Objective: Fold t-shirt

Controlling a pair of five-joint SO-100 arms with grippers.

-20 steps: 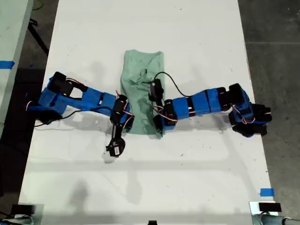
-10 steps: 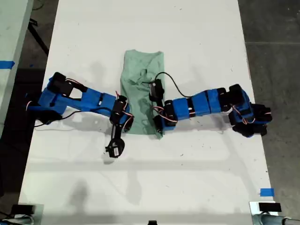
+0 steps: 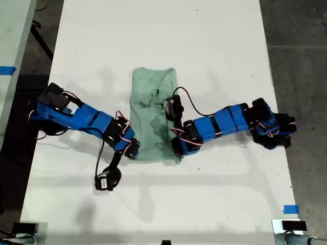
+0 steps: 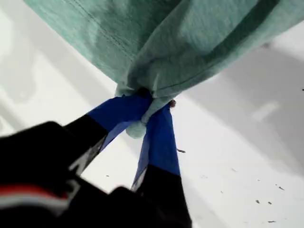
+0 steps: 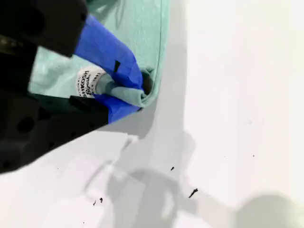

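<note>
The pale mint-green t-shirt (image 3: 150,107) lies folded into a narrow strip at the middle of the white table (image 3: 214,46). Two blue arms reach in from the exterior view's left and right. One gripper (image 3: 132,149) and the other (image 3: 176,149) each hold a near corner of the cloth. The wrist views do not show which arm is which. My first gripper (image 4: 142,111) is shut on a bunched corner of the t-shirt (image 4: 166,42), which hangs slightly lifted. My second gripper (image 5: 137,92) is shut on a hem corner of the t-shirt (image 5: 137,28), low over the table.
A blue tape mark (image 3: 290,209) sits near the table's corner at the exterior view's lower right. Dark floor (image 3: 296,30) borders the table on both sides. A second pale surface with blue tape (image 3: 7,70) stands at the exterior view's left edge.
Both grippers have moved toward the bottom of the exterior view, pulling the t-shirt with them. The arm on that view's left has swung lower and stretched out.
</note>
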